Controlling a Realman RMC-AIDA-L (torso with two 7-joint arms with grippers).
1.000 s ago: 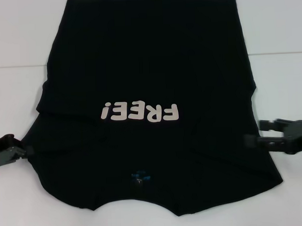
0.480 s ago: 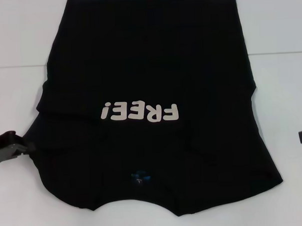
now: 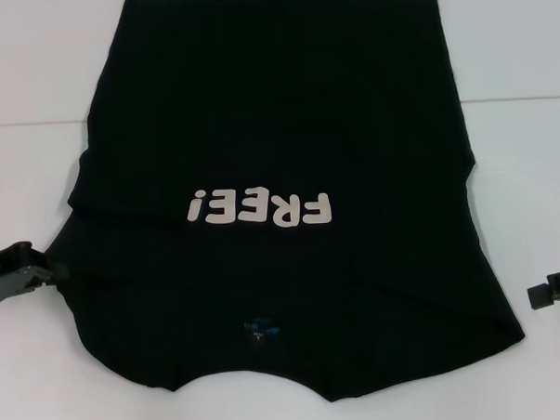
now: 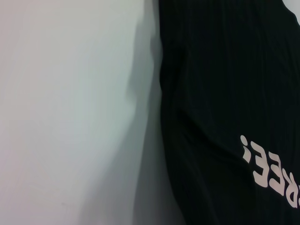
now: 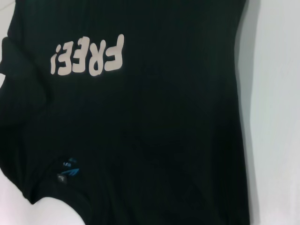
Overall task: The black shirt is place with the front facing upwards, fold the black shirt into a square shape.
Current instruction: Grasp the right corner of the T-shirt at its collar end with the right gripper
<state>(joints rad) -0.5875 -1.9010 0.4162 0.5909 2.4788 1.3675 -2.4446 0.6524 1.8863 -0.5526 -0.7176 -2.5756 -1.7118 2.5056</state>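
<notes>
Since half a second ago the right hand point(image 3: 555, 296) has shifted at the right edge and sits lower, nearer the shirt's near right corner; the left hand point(image 3: 27, 268) has barely shifted.

White surface point(image 3: 32, 63) carries the shirt point(image 3: 276, 126), which lies flat, front up, across the middle, with the hem toward the far edge and the collar toward the near edge. Both sleeves lie spread outward, so the sides flare out toward the collar. Its white "FREE!" print point(image 3: 259, 209) reads upside down in the head view, and the small blue tag point(image 3: 259, 329) lies just inside the collar.

Left hand rests at the shirt's left side, gripping the cloth edge. Right hand lies just off the right side, apart from the cloth, its two fingers wide apart and holding nothing.
</notes>
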